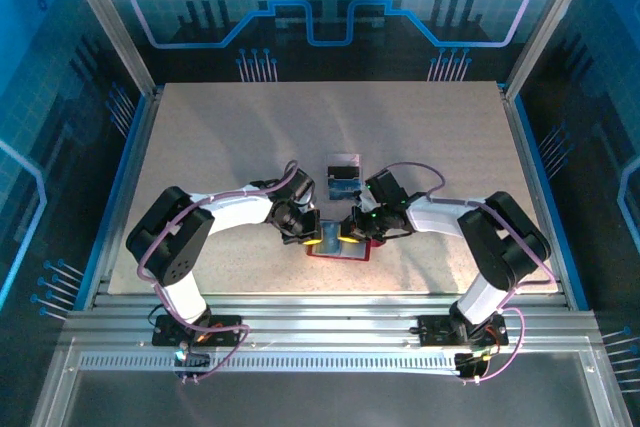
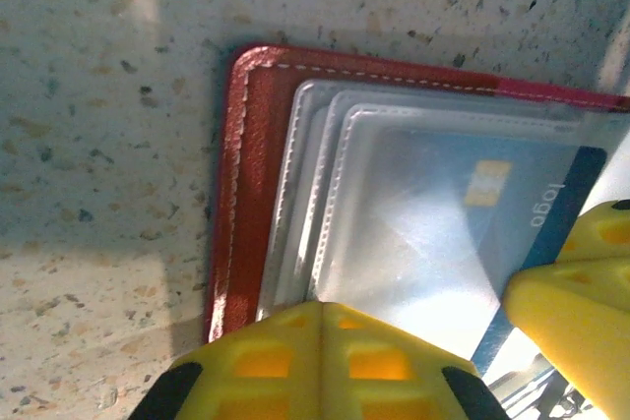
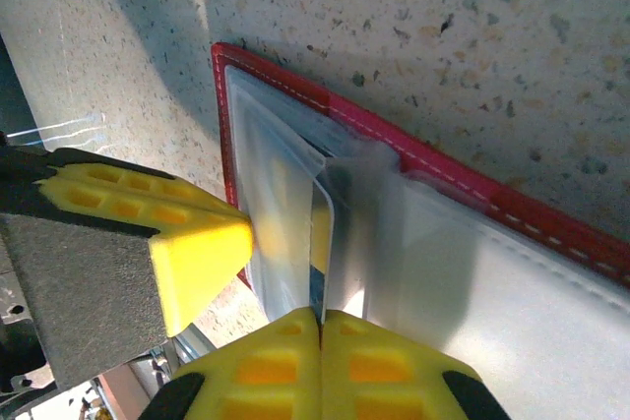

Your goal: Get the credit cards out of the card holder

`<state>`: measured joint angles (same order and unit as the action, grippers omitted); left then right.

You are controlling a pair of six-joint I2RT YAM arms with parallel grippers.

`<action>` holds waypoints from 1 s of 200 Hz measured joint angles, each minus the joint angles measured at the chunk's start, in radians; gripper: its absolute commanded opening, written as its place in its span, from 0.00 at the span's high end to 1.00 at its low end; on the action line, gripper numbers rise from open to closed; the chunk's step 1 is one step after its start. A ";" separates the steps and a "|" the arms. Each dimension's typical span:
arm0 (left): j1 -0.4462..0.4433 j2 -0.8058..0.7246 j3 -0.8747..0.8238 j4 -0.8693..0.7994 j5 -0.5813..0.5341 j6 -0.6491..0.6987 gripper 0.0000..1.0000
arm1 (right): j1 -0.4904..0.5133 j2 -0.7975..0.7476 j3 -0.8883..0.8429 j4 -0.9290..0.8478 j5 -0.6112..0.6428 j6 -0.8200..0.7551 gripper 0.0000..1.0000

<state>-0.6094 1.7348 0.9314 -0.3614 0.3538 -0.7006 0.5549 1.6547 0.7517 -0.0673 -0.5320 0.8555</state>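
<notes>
**Both grippers working the open card holder**

Card holder [image 1: 338, 247] is lying open on the desk [image 1: 200, 147] near the front edge, between the arms. Left gripper [image 2: 423, 341] is sitting shut over the clear pockets [image 2: 394, 194], blue credit card [image 2: 532, 204] showing inside. Right gripper [image 3: 285, 282] is pinching a pocket sleeve [image 3: 295, 243] edge. Two cards [image 1: 342, 179] are lying just behind the holder.

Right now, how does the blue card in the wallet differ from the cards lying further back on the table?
The blue credit card with a gold chip sits tucked in a clear pocket of the open red leather-like card holder; the loose cards lie bare on the table, apart from the holder. Both are small, thin rectangles.
</notes>
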 measured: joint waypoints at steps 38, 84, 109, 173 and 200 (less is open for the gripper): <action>-0.001 -0.008 -0.017 -0.008 -0.013 -0.005 0.99 | -0.029 -0.017 -0.001 -0.026 0.000 -0.023 0.91; -0.001 -0.009 -0.018 -0.008 -0.014 -0.006 0.99 | -0.045 -0.031 -0.012 -0.039 -0.003 -0.040 0.92; -0.001 -0.014 -0.026 -0.008 -0.018 -0.007 0.98 | -0.050 -0.040 -0.018 -0.045 -0.008 -0.049 0.92; -0.002 -0.028 -0.023 -0.030 -0.017 -0.018 0.96 | -0.052 -0.003 -0.035 0.027 -0.068 -0.044 0.92; -0.002 -0.028 -0.008 -0.019 -0.004 -0.034 0.96 | -0.050 0.031 -0.040 0.064 -0.084 -0.032 0.92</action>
<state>-0.6109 1.7069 0.9237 -0.3809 0.3500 -0.7341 0.5049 1.6852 0.7120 -0.0032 -0.6159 0.8238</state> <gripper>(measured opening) 0.044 0.079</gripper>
